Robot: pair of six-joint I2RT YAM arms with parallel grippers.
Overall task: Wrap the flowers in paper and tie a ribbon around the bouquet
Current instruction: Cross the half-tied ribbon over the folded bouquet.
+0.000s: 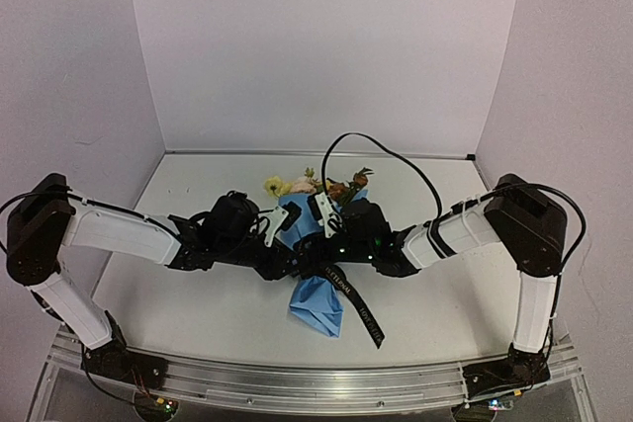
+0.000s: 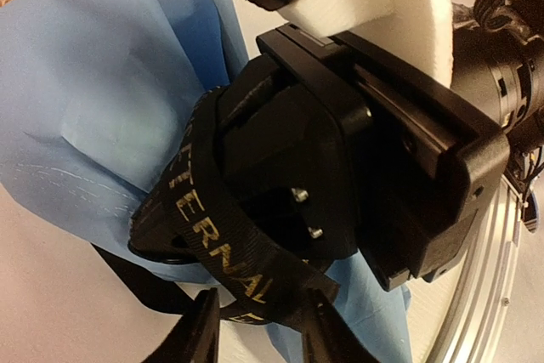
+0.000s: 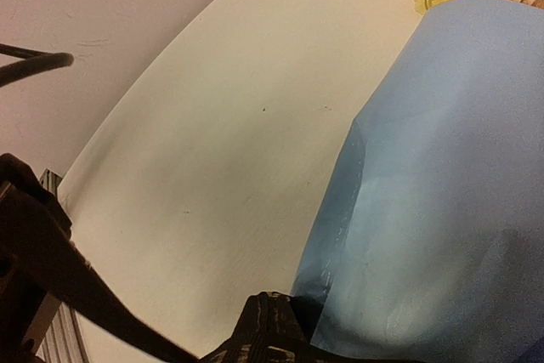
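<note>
From above, the bouquet, a creased cone of thin light-blue paper, lies on the white table between the two arms. Its narrow end points toward the bases and its yellow, cream-pink and orange-brown blooms toward the far wall. A long, narrow black ribbon with pale lettering crosses the cone's waist and trails off to the near right, so the wrapping looks done and the tying is the step in hand. The left gripper and right gripper crowd together over the cone, probably so one can pin the band while the other works its end. In the left wrist view the ribbon is looped round the right gripper's black body. The left fingers stand partly apart with the ribbon passing between them, released rather than pinching. In the right wrist view the right gripper is clenched just beside the paper's edge. Lettered ribbon shows at its tips, but I cannot tell whether it is pinched there.
</note>
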